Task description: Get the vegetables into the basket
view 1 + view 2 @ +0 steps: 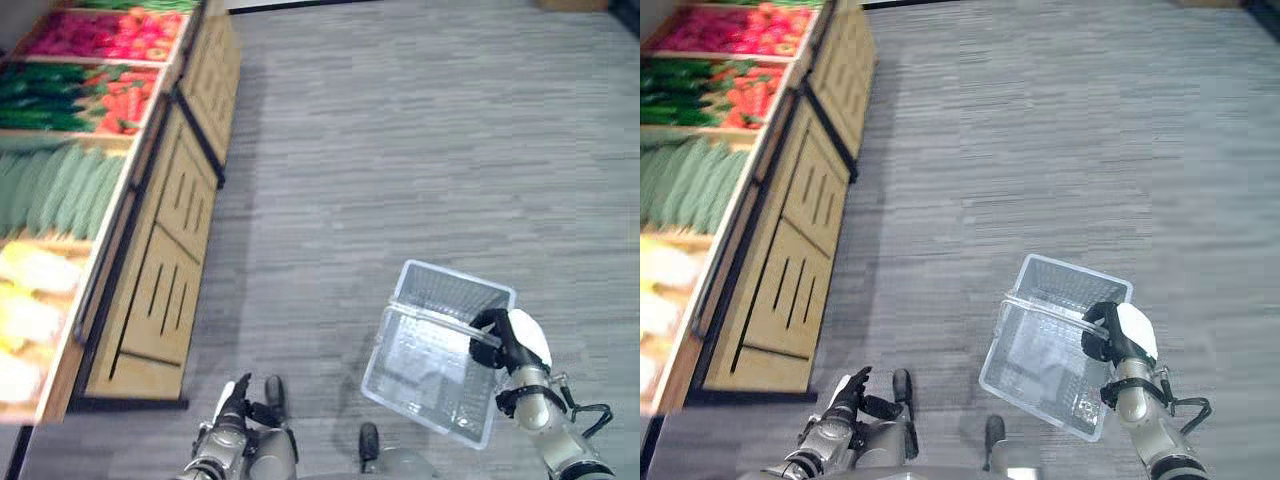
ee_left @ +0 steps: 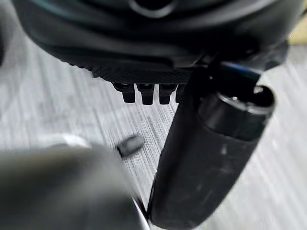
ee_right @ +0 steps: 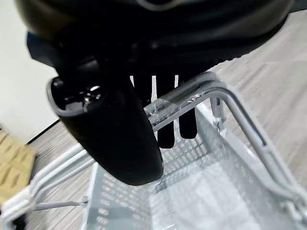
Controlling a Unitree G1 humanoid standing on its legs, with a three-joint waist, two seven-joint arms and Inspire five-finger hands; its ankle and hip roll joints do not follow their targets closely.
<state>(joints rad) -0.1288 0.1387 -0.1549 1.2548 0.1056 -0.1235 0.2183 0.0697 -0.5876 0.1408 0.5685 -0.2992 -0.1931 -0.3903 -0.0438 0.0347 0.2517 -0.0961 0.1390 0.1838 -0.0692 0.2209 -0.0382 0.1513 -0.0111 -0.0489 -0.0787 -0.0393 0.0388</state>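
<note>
Two hands show low in the head views. The right hand point(image 1: 512, 342), dark with a white cover on its back, is curled round the handle bar point(image 3: 189, 98) of a clear plastic basket with perforated walls point(image 1: 400, 365); in the right wrist view its fingers point(image 3: 165, 132) hook under the bar while the thumb point(image 3: 110, 139) closes over it from the other side. The basket hangs tilted above the grey striped carpet floor point(image 1: 400, 150), its open top turned toward the head camera, and I see no vegetables inside it, only the pale mesh bottom.

The left hand point(image 1: 232, 405) hangs low at the robot's left side, well above the floor and well apart from the basket. Its fingers point(image 2: 146, 93) are relaxed and fairly straight in the left wrist view, with the thumb point(image 2: 206, 153) standing out beside them, and it holds nothing.

Along the robot's left stands a light wooden produce stand with slatted side panels point(image 1: 165, 260). Its sloping bins hold the vegetables: pale yellow-white ones point(image 1: 30, 300) nearest, then long pale green ones point(image 1: 60, 185), then dark green ones point(image 1: 35, 100) beside orange-red ones point(image 1: 125, 100), then pink-red ones point(image 1: 110, 35), and green ones farthest away. All of these lie in the stand, well apart from the basket and from both hands.
</note>
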